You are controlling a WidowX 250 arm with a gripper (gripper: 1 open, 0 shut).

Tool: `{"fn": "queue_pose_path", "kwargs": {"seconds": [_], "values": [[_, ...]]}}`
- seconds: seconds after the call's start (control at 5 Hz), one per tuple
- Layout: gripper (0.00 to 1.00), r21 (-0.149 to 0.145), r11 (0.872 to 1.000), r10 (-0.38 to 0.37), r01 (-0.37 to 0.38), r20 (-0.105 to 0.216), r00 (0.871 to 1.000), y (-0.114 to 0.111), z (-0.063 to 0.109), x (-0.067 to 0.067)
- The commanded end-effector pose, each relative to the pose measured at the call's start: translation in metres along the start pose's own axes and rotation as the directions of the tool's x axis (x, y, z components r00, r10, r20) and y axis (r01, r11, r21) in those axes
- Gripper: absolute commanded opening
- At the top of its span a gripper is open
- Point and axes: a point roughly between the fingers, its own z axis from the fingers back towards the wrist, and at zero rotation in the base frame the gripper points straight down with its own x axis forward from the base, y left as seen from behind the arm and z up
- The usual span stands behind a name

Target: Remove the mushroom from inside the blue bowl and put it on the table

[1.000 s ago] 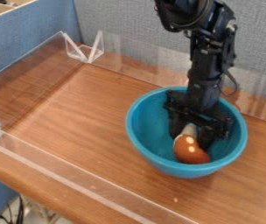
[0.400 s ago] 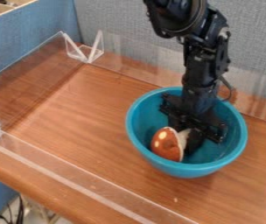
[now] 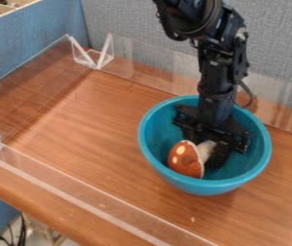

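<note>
Inside the bowl, right of centre on the table: arm tip and toy together.

Table (image 3: 72,125): reddish-brown wood grain, low clear walls along the edges; a clear corner bracket stands at about 11 o'clock from the bowl, well apart.

Bowl (image 3: 156,144): round, deep, glossy teal-blue, upright on the table, toward 4 o'clock from the table's middle.

Mushroom (image 3: 184,158): in the bowl, lying on its side near the bottom, at about 7 o'clock from the bowl's centre. Orange-brown cap faces the near left wall of the bowl; cream stem points toward 2 o'clock, in toward the gripper.

Gripper (image 3: 213,146): black, pointing straight down into the bowl, low inside it. Fingers look parted, with the stem end of the mushroom lying at or between the tips. Cannot tell whether the fingers touch the stem; dark parts overlap there.

Arm (image 3: 217,58): black, comes down from 12 o'clock above the bowl, cables along its side.

Surroundings: blue panel at 10 o'clock behind the table, grey fabric wall at 12 to 2 o'clock.

Task status: mushroom not yet out on the table.
</note>
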Motion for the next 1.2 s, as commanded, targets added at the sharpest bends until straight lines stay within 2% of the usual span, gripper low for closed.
{"fn": "queue_pose_path", "kwargs": {"seconds": [0.0,0.2,0.4,0.8,1.0], "values": [[0.00,-0.007,0.993,0.120,-0.120,0.005,0.993,0.017,0.002,0.001],[1.00,-0.010,0.991,0.137,-0.137,0.006,0.991,0.021,0.012,-0.004],[0.00,-0.011,0.989,0.151,-0.151,0.006,0.989,0.025,0.021,-0.007],[0.00,-0.017,0.980,0.199,-0.199,0.009,0.980,0.010,0.030,0.009],[0.00,-0.016,0.983,0.185,-0.185,0.009,0.983,0.003,0.018,0.017]]}}
